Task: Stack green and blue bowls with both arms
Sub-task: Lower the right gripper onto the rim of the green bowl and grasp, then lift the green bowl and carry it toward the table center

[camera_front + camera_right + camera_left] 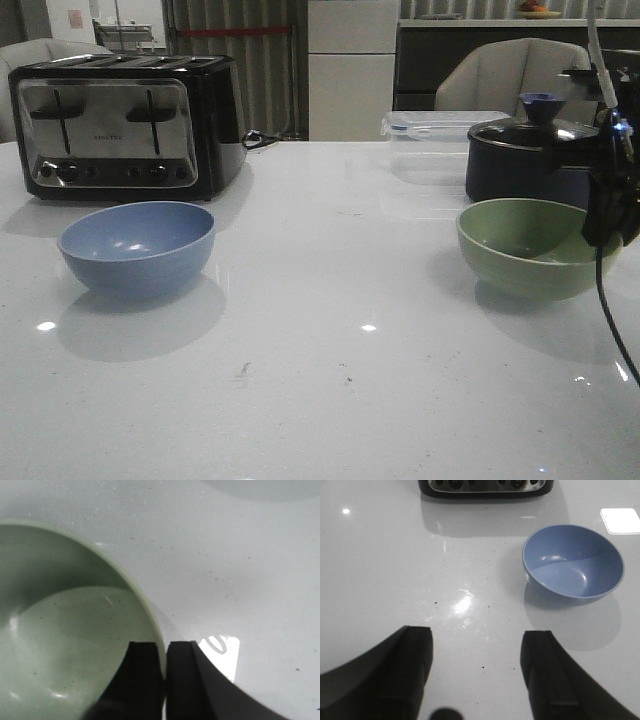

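The dusty blue bowl point(137, 246) sits on the white table at the left, in front of the toaster; it also shows in the left wrist view point(573, 562). The pale green bowl point(532, 247) sits at the right; it fills the left half of the right wrist view point(65, 625). My right gripper point(612, 215) is shut on the green bowl's right rim, one finger inside and one outside point(165, 652). My left gripper point(477, 645) is open and empty above bare table, short of the blue bowl; it is out of the front view.
A black and silver toaster point(125, 125) stands at the back left. A dark blue lidded pot point(525, 155) and a clear lidded box point(435, 145) stand behind the green bowl. A thin black cable point(608, 310) hangs from the right arm.
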